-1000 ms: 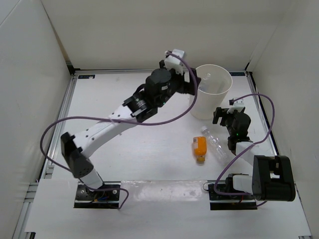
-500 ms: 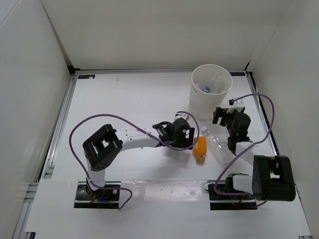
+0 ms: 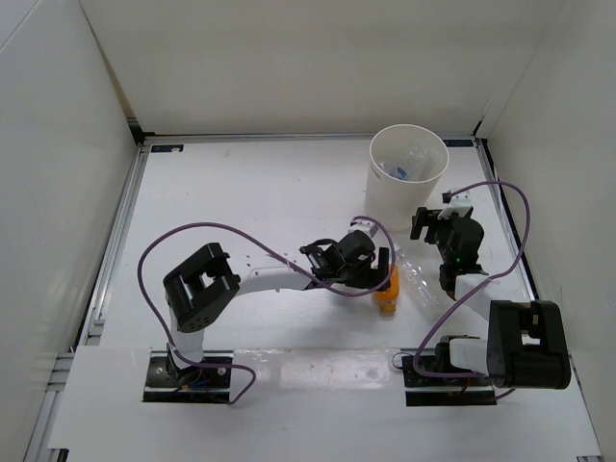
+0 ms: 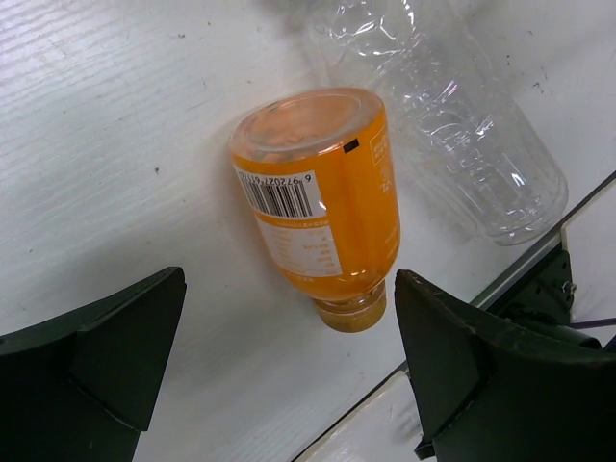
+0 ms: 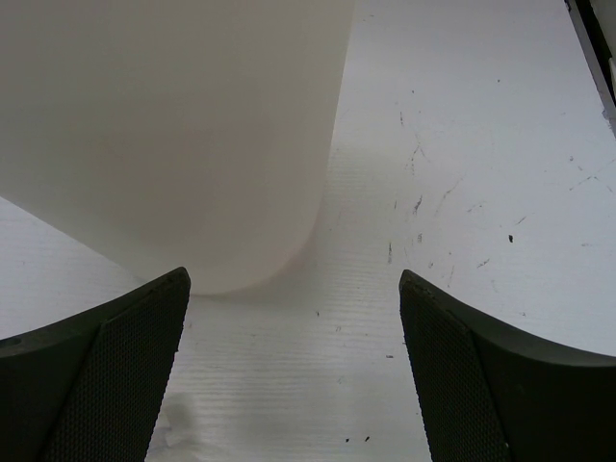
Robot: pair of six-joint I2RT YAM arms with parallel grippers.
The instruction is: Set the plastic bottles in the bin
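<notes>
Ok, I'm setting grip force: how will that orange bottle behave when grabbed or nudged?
The orange bottle lies on its side and is round, so a nudge would probably roll it. It looks uniformly orange, perhaps full, so maybe heavy for its size. Its glossy plastic might slip.

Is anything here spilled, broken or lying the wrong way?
Nothing spilled or broken that I can see. The orange bottle and the clear bottle lie on their sides on the table, next to each other, rather than standing; the bin stands upright.
</notes>
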